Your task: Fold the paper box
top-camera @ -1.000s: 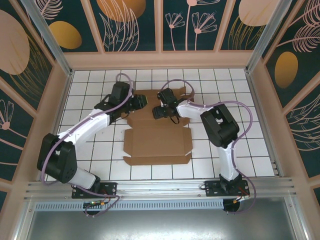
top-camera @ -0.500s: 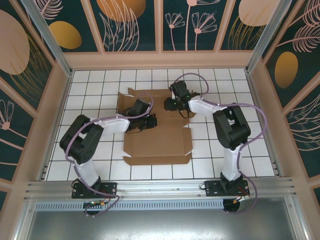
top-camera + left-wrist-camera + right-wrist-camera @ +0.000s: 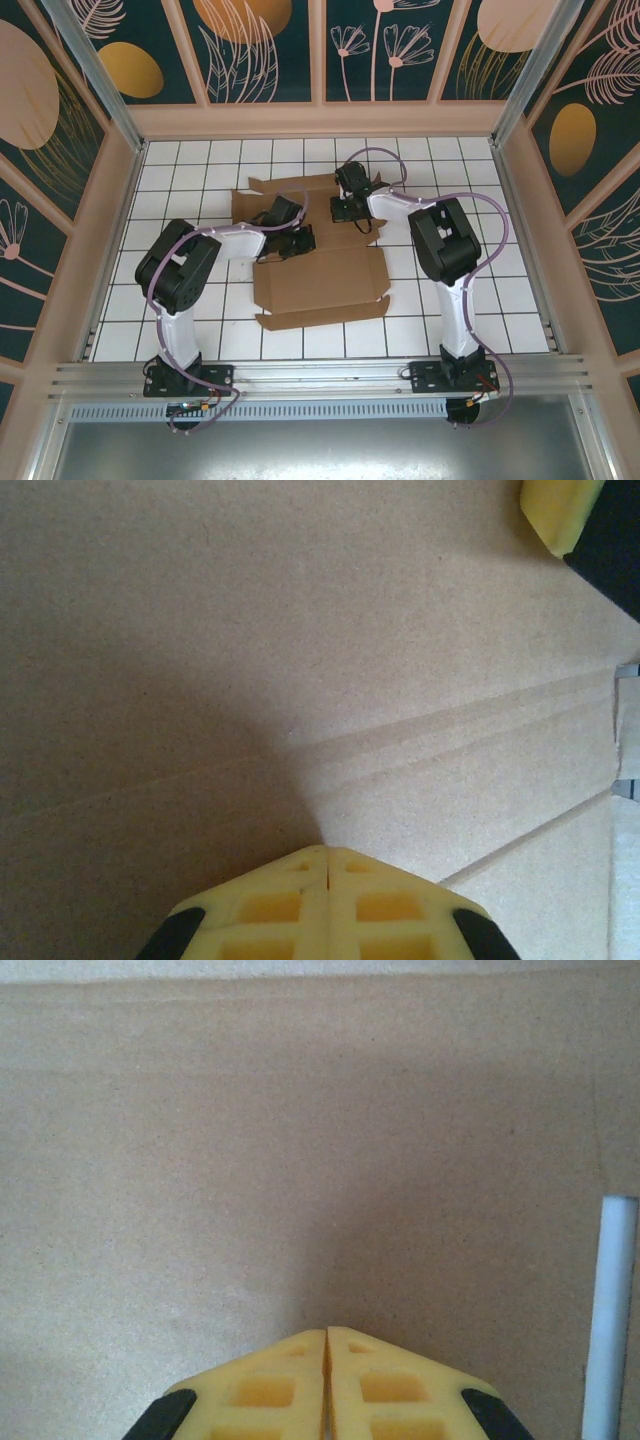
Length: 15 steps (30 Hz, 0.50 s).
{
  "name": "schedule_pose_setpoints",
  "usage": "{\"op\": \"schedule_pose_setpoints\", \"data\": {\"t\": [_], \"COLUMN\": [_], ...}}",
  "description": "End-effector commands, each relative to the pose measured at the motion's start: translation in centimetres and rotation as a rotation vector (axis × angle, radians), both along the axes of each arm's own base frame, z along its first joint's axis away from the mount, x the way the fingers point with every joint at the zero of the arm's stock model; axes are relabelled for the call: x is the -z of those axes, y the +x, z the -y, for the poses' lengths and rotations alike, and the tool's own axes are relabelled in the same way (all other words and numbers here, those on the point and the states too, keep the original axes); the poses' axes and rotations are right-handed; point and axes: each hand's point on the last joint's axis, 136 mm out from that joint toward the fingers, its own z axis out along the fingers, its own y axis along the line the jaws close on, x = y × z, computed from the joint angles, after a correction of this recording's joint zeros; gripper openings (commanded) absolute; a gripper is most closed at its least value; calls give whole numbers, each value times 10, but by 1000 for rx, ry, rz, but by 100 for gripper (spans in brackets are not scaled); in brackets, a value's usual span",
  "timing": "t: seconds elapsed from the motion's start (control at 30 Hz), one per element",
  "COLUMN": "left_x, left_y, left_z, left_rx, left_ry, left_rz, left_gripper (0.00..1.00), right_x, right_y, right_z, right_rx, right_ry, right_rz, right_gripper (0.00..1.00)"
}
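Lying open on the white tiled table (image 3: 500, 300), the paper box (image 3: 320, 285) is in the middle, between the two arms. The left gripper (image 3: 327, 852) is down on the middle part of the box. Its yellow fingers (image 3: 270, 908) are pressed tight together with nothing between them. The right gripper (image 3: 327, 1332) is on the far part of the box, close to the left one. It is closed tight too and holds nothing.
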Motion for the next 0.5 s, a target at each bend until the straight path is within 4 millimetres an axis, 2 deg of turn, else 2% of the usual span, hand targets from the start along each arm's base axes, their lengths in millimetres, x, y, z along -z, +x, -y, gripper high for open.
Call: {"op": "schedule_pose_setpoints", "data": {"t": [0.0,0.1,0.23,0.47], "left_x": [42,45,43,54], "left_y": [-5,0,14,35], "left_z": [-29,-35,-39,-21], "left_rx": [-72,-90,-94,-54], "left_ry": [76,80,127,126], "left_rz": [-101,-111,-89,-113], "left_gripper": [0,0,0,0], "right_x": [51,56,52,48], "right_y": [-27,-34,-47,-85], "right_z": [29,40,53,63], "right_rx": [22,46,88,128], "right_ry": [-135,-170,-138,-72], "right_rz": [-118,-127,-126,-142], "right_gripper": [9,10,13,17]}}
